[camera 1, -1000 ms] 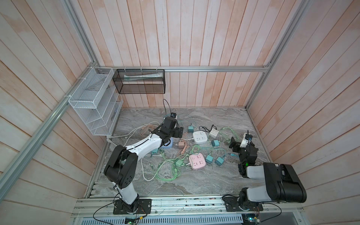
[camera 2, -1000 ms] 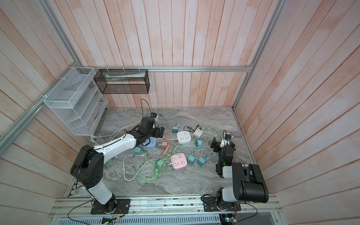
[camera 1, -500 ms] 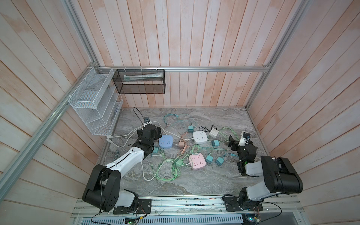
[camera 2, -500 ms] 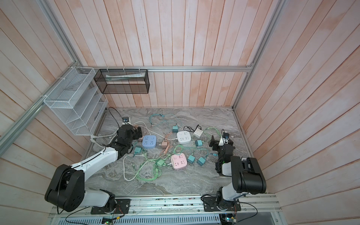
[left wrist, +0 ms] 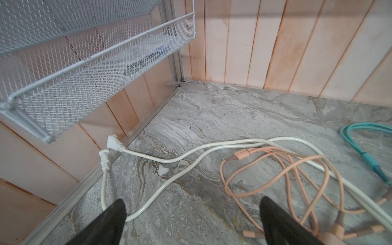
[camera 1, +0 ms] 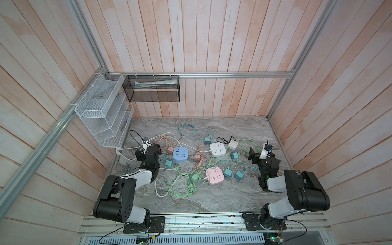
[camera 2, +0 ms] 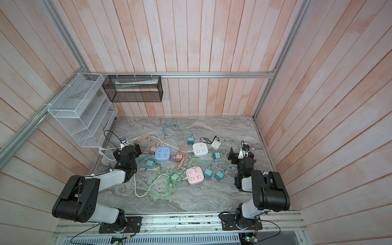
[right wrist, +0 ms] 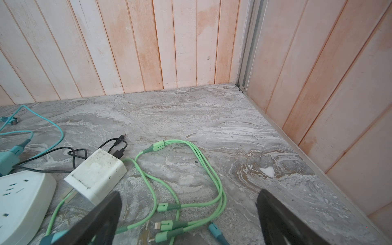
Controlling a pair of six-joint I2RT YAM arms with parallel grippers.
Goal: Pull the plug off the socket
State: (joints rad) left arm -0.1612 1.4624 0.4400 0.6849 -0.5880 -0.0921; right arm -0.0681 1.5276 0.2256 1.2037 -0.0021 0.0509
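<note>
left gripper and right gripper both hover spread wide above the marble tabletop.

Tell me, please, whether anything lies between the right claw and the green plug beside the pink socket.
Yes. Two teal plugs and loose cables lie on the table between the open right claw and the pink socket. The green plug sits on the socket's far side.
</note>
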